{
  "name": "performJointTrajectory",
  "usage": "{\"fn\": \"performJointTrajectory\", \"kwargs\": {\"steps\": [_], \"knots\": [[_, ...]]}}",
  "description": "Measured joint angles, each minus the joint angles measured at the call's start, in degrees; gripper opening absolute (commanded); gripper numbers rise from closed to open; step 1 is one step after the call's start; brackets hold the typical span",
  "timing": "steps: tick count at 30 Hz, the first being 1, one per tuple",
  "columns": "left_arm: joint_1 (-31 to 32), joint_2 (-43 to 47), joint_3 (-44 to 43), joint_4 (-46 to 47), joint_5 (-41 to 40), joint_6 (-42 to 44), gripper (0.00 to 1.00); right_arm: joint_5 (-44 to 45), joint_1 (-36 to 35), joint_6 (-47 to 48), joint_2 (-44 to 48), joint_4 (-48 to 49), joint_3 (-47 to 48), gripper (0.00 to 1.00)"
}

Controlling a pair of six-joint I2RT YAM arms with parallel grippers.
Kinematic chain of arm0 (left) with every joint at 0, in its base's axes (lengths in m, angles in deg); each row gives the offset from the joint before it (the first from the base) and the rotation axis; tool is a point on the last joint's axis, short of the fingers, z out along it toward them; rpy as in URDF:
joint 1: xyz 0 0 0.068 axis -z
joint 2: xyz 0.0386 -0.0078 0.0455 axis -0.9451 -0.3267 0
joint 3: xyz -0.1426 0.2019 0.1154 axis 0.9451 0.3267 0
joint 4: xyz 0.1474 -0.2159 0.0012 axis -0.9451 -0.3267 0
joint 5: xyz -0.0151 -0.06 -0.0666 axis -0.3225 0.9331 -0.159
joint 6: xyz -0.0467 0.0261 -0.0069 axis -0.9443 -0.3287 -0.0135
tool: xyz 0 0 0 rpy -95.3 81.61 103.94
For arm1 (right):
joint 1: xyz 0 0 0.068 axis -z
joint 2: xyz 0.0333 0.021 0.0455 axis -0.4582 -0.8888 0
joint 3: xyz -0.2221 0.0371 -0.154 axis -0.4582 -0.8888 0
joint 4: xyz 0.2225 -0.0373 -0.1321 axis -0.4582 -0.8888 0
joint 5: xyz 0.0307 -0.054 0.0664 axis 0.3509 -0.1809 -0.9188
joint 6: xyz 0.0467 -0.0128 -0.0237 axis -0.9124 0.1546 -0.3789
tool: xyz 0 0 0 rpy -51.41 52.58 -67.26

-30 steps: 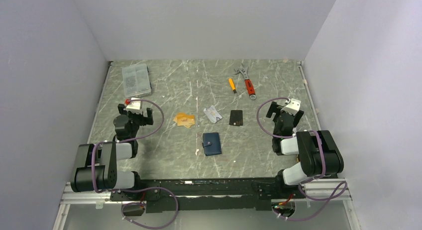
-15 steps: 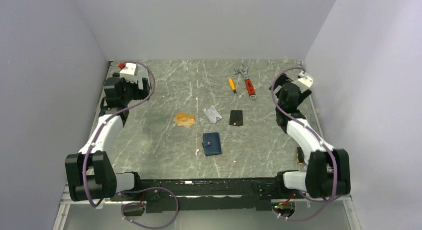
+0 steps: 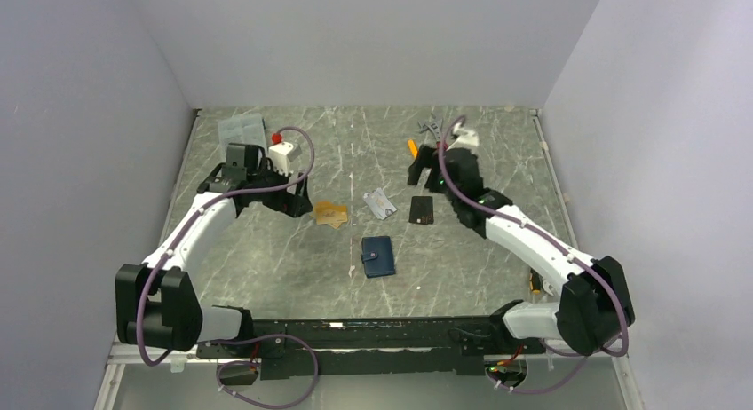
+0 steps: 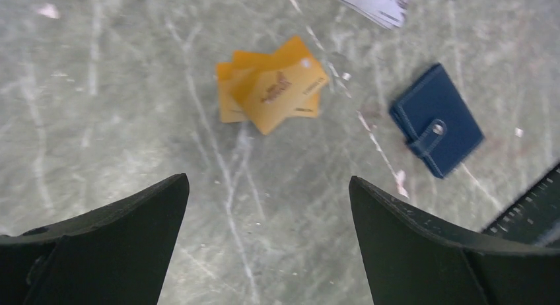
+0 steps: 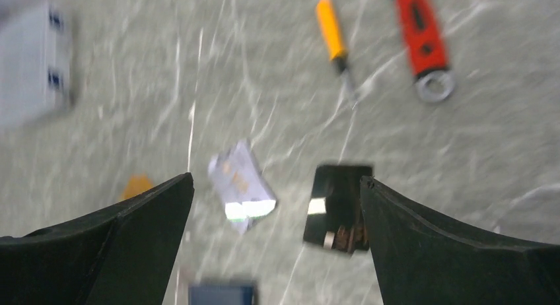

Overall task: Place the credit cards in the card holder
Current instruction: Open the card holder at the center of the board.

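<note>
Looking at it now, nothing is done yet: the card holder [image 3: 378, 256] lies snapped shut on the worktop [image 3: 266, 250], near the front middle, with no card in it. The orange cards [image 4: 274, 87] sit fanned in a loose pile beyond it to the left. The silvery cards [image 3: 379, 203] lie straight behind it, and the black cards [image 3: 422, 209] are off to the right. The left tool [image 4: 265, 186] hovers wide open and empty just beside the orange pile. The right tool [image 5: 276, 183], equally wide and empty, hangs over the black ones. Opening the holder and loading every card is left, I'd say.
</note>
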Motion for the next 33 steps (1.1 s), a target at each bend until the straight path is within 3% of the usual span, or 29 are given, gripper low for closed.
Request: {"fn": "performJointTrajectory", "kwargs": {"steps": [5, 9, 19, 29, 33], "knots": [[2.1, -0.1, 0.0, -2.1, 4.7, -0.5, 0.99, 0.2, -11.3, 0.3, 0.0, -6.1, -3.3, 0.9], [7.1, -0.1, 2.1, -0.3, 6.2, -0.3, 0.99, -5.0, -15.5, -0.3, -0.2, -9.6, -6.9, 0.84], [16.9, -3.8, 4.2, 3.7, 5.4, 2.1, 0.99, -18.6, -15.5, -1.7, -7.8, -9.1, -9.3, 0.76], [28.0, -5.0, 9.4, 10.2, 1.9, 2.6, 0.94, -18.9, -12.8, 3.1, -17.6, -8.7, -0.3, 0.71], [30.7, -4.8, 10.9, 12.1, -0.7, 3.3, 0.94, -19.0, -12.0, 4.7, -20.3, -8.1, 3.5, 0.62]]}}
